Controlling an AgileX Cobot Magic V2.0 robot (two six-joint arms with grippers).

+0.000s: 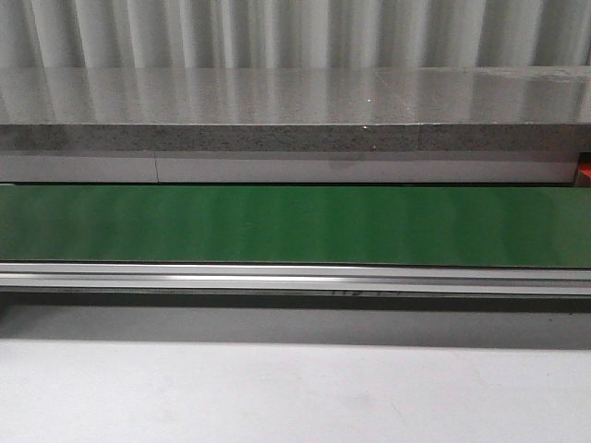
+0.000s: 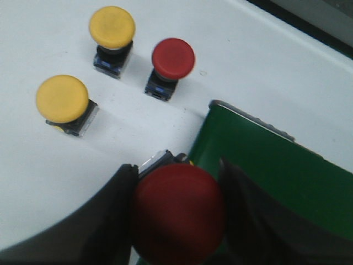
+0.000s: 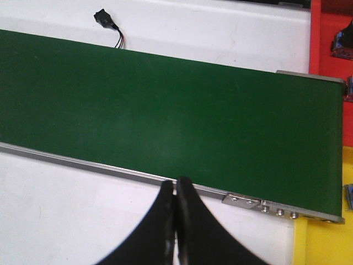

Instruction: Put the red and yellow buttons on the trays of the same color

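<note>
In the left wrist view my left gripper (image 2: 177, 212) is shut on a red button (image 2: 177, 212), its domed cap filling the gap between the dark fingers, held by the end of the green conveyor belt (image 2: 276, 165). On the white table stand two yellow buttons (image 2: 112, 26) (image 2: 62, 99) and another red button (image 2: 173, 58). In the right wrist view my right gripper (image 3: 175, 187) is shut and empty over the belt's near rail. A red tray (image 3: 330, 33) and a yellow tray (image 3: 325, 243) lie past the belt's end. Neither gripper shows in the front view.
The green belt (image 1: 295, 224) runs across the front view with an aluminium rail (image 1: 295, 277) along its near side and a grey ledge (image 1: 295, 111) behind. A small black connector with wires (image 3: 107, 22) lies beyond the belt. Dark button bases (image 3: 341, 47) sit on the red tray.
</note>
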